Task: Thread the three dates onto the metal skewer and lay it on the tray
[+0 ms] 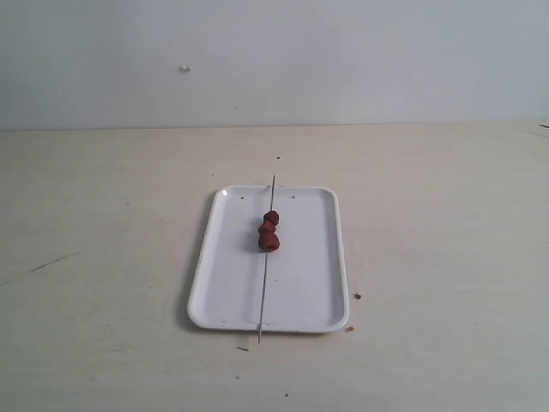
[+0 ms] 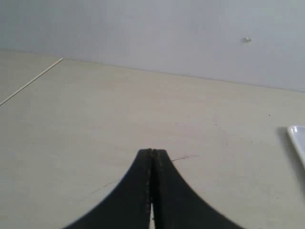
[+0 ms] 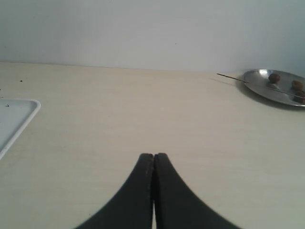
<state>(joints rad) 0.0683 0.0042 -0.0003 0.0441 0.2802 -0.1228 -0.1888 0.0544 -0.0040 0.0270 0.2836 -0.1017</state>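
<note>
The white tray (image 1: 232,283) lies in the middle of the table in the exterior view. Lengthwise across it rests the thin metal skewer (image 1: 264,287), its ends sticking out past both short rims. The three dates (image 1: 269,232) sit threaded on it, touching one another, in the tray's far half. Neither arm shows in the exterior view. My left gripper (image 2: 152,151) is shut with nothing between its fingers, over bare table; a tray corner (image 2: 298,138) shows at that view's edge. My right gripper (image 3: 153,155) is shut and empty too, with a tray corner (image 3: 16,117) off to its side.
A round metal dish (image 3: 276,87) holding a few brown dates and another thin skewer stands near the back wall in the right wrist view. Small brown crumbs (image 1: 357,296) lie on the table beside the tray's near right corner. A pale wall closes the table's far edge.
</note>
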